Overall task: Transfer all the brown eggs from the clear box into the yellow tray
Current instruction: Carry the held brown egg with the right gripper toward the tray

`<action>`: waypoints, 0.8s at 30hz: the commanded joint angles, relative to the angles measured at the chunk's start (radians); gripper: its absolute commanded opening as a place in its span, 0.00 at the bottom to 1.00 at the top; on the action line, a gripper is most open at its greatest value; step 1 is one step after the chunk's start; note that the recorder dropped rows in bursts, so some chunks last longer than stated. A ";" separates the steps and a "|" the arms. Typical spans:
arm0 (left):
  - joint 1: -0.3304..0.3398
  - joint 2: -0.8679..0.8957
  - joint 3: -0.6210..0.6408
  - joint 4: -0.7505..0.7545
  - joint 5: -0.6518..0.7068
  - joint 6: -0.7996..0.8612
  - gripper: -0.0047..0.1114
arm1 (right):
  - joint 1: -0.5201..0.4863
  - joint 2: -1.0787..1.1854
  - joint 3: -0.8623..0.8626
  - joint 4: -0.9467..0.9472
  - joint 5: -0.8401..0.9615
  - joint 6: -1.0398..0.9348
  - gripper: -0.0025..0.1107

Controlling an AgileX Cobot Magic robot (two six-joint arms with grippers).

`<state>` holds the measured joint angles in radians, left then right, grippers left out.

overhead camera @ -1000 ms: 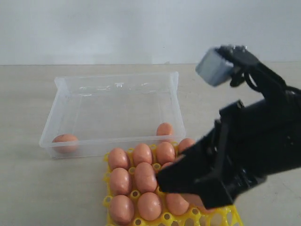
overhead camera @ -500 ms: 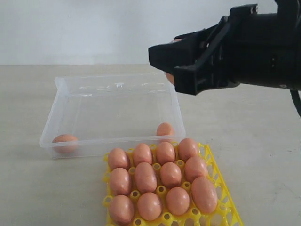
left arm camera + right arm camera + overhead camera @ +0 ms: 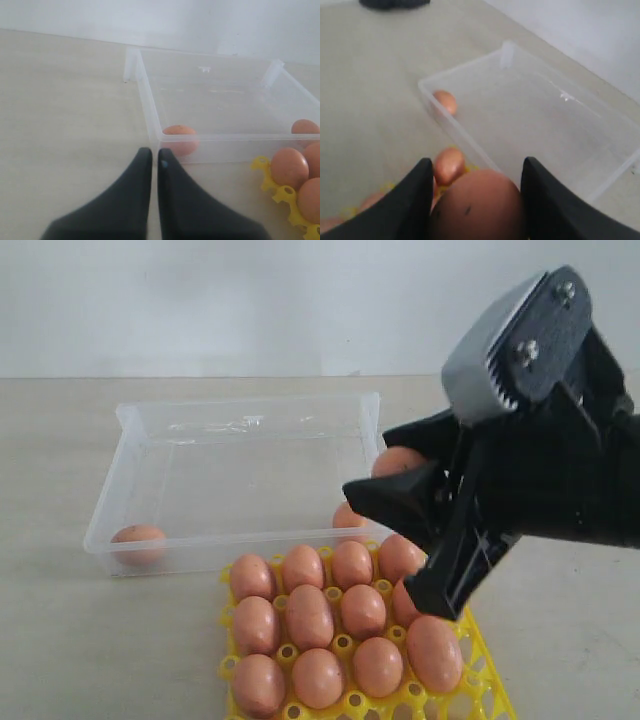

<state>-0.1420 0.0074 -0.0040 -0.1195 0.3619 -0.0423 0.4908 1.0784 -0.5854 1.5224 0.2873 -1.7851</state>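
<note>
Pale beige tabletop (image 3: 60, 640) is spread across the foreground, and nearest on it the bright yellow lattice egg tray (image 3: 484, 685) is seen. Three rows of smooth orange-brown eggs (image 3: 310, 615) are already stood on end in its cups, with bare lattice glimpsed between them, along its right side and at its nearest edge, where it is cut off by the frame. Just above the tray's far right corner the black right gripper (image 3: 395, 465) is held, and now the grip can be read: its two fingers are parted and pinched on one more brown egg (image 3: 477, 205), seen bulging between them in the right wrist view. That is the relation on which the coming move is judged to turn: free cups, if any are left, lie below that brown egg and toward the near side, so a lowering and a drawing-in would be called for, not a reach outward. How its long axis is turned cannot be settled. Behind the tray the shallow clear plastic box (image 3: 240, 403) is found, and two eggs are left in it: a right-hand egg (image 3: 348, 512) against the near wall, and a corner egg (image 3: 138, 538) lying on its side at the near left. To the corner egg the left gripper (image 3: 154, 152) is the nearer, its fingers pressed together just outside the wall. Beyond, a plain white wall (image 3: 200, 300) is shown.
</note>
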 commanded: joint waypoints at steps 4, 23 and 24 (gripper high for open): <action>-0.002 0.004 0.004 0.004 -0.007 0.004 0.08 | -0.003 -0.010 0.068 -0.549 -0.319 0.329 0.02; -0.002 0.004 0.004 0.004 -0.007 0.004 0.08 | -0.003 -0.010 0.073 -0.679 -1.329 0.822 0.02; -0.002 0.004 0.004 0.004 -0.007 0.004 0.08 | -0.003 -0.010 0.073 -0.697 -1.329 0.916 0.02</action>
<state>-0.1420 0.0074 -0.0040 -0.1195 0.3619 -0.0423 0.4908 1.0769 -0.5134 0.8896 -1.0127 -1.0951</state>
